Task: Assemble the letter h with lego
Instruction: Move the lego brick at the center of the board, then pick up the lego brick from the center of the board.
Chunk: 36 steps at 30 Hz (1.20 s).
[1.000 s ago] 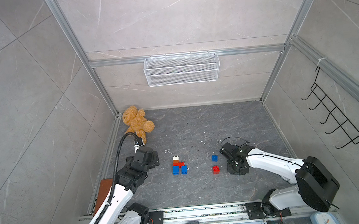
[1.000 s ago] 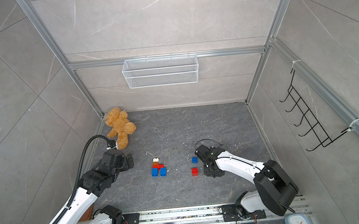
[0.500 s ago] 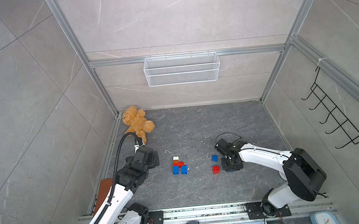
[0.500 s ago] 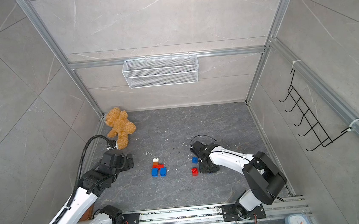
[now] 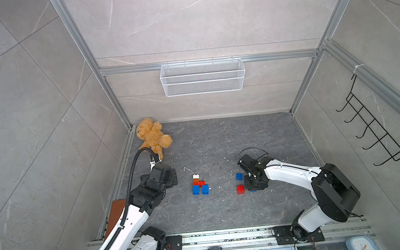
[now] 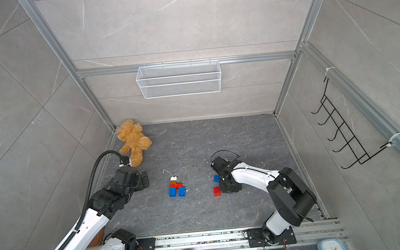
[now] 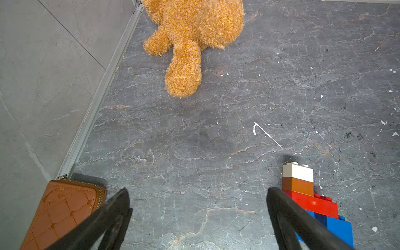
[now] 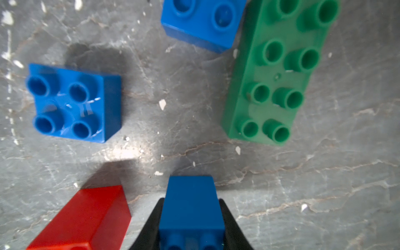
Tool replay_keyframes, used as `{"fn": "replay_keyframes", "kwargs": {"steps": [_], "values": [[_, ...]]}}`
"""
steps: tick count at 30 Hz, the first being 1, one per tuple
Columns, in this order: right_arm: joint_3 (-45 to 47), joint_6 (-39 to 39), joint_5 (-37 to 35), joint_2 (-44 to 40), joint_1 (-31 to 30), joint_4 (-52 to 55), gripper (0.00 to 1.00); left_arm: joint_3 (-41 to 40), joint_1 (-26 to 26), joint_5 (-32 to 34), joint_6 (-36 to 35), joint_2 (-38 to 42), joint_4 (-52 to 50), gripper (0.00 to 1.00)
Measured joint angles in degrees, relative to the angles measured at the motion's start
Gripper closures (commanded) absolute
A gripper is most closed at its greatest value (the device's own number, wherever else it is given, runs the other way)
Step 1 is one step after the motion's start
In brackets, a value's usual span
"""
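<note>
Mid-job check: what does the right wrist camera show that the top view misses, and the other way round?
Right wrist only: the green brick, the second blue brick beside it, and the held blue brick clamped in the right gripper; from above the arm mostly covers these. Top view only: the teddy bear, the part-built stack, the wire basket. Both: the red brick and the loose blue brick by the gripper.

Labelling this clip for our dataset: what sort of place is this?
Probably a robot test cell: stone-look panels in an aluminium frame, a left arm and right arm on a base rail, a wall-hung wire basket.
</note>
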State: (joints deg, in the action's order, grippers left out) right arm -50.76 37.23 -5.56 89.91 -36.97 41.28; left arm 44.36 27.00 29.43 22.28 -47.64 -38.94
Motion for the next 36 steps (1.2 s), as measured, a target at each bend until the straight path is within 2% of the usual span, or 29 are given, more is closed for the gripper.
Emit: {"fn": "replay_keyframes", "kwargs": {"steps": [2,6,10,24,36], "values": [[0.0,0.0,0.0,0.0,0.0,0.0,0.74,0.0,0.0,0.0,0.0,0.0,0.0,0.0],[0.0,-0.4,0.0,0.0,0.0,0.0,0.42,0.0,0.0,0.0,0.0,-0.2,0.0,0.0],[-0.2,-1.0,0.0,0.0,0.0,0.6,0.26,0.0,0.0,0.0,0.0,-0.3,0.0,0.0],[-7.1,-2.1,-1.4,-2.1,2.3,2.3,0.25,0.0,0.0,0.0,0.0,-0.3,0.0,0.0],[-9.1,-2.5,1.6,5.3,5.1,-4.7,0.26,0.0,0.0,0.0,0.0,-0.3,0.0,0.0]]}}
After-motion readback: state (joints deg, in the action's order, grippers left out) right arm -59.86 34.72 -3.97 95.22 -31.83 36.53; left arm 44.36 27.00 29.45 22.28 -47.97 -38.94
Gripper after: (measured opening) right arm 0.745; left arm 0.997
